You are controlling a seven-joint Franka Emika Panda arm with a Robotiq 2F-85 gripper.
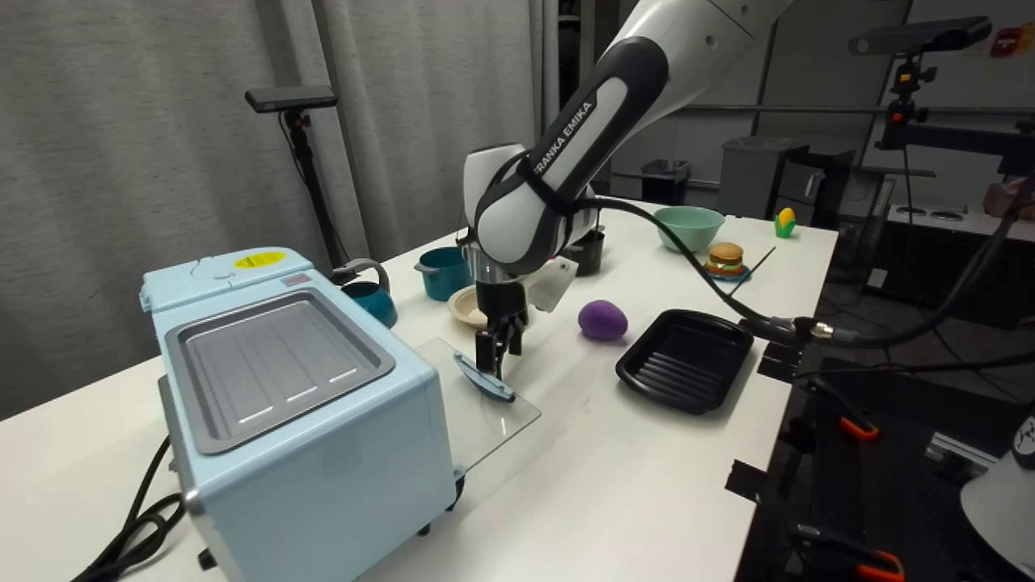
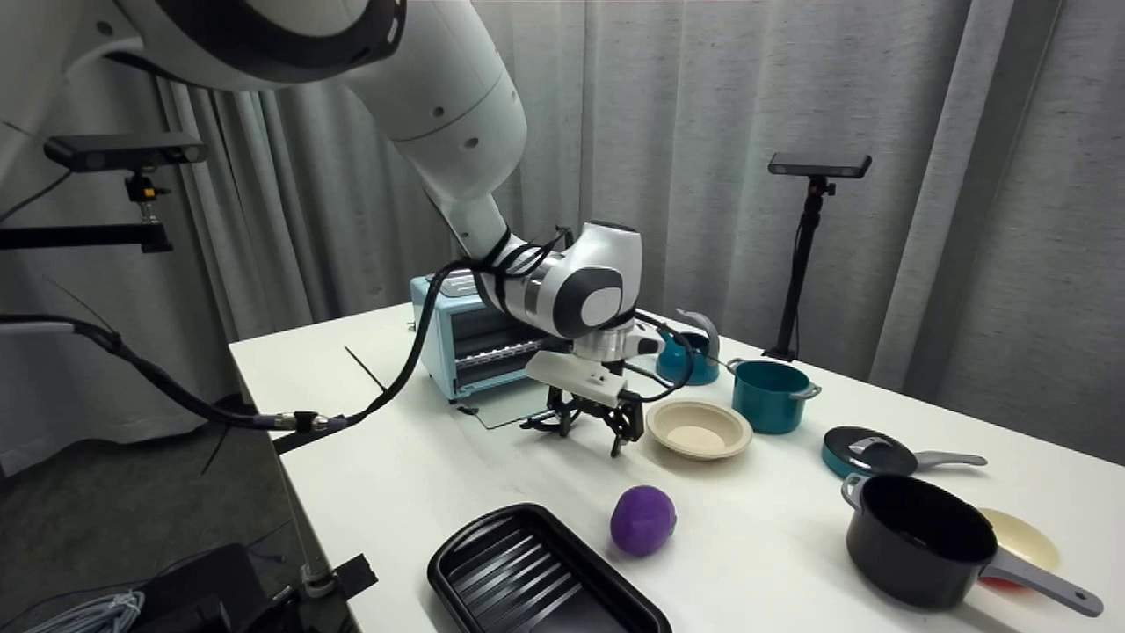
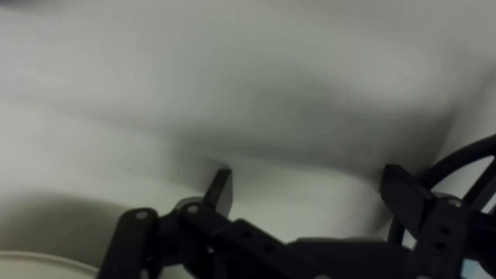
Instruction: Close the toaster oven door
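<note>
The toaster oven (image 1: 323, 465) stands on the table (image 1: 614, 481), its door (image 1: 489, 427), a sheet of clear glass, let down open in front, with the blue handle (image 1: 489, 384) along the outer part. Just by that handle hangs the gripper (image 3: 308, 174), its two fingers (image 3: 403, 195) spread well apart and a blurred pale surface showing between them in the wrist view; whether either finger touches the handle, I cannot tell. A cream bowl (image 2: 699, 431) sits just beside the gripper, with a teal pot (image 2: 769, 400) and a kettle (image 2: 700, 365) near it. A purple egg-shaped thing (image 1: 602, 321) and a black baking tray (image 1: 687, 360) lie farther out, apart from the door, and a dark saucepan (image 2: 914, 545) is well away from the toaster oven. The arm (image 2: 466, 123) covers part of the toaster oven's front in an exterior view, where the handle cannot be made out and the baking tray is cut off below. The saucepan partly hides a yellow dish (image 2: 1024, 538). In the wrist view only a slice of the bowl's rim shows, in a corner.
</note>
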